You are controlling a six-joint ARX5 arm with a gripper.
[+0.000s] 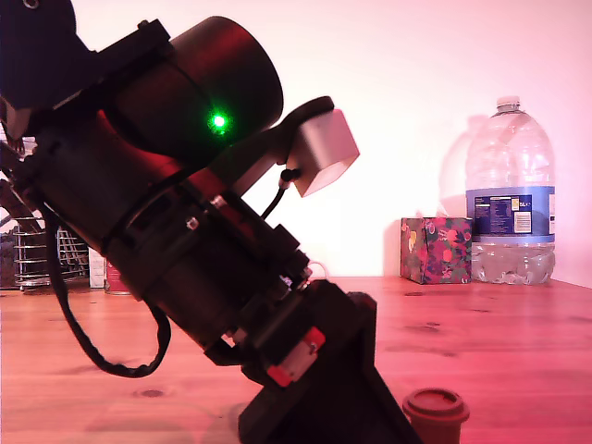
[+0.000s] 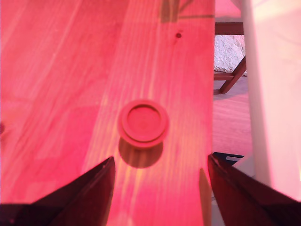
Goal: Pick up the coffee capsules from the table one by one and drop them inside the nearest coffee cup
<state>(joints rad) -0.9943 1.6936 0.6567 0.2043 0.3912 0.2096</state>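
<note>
While fingers [image 2: 160, 188] stand apart, holding nothing | coffee capsule [image 2: 143, 123] upright on table [image 2: 56, 94], just ahead of them

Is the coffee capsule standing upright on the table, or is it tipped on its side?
Upright. The coffee capsule stands on the table with its round flanged rim on top, level in the exterior view.

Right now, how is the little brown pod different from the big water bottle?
The coffee capsule is tiny, squat and solid reddish-brown; the water bottle is tall, clear and has a blue label. The capsule sits near the arm's gripper, whose jaws are open; the bottle stands far back by the wall. Both stand on the wooden table.
</note>
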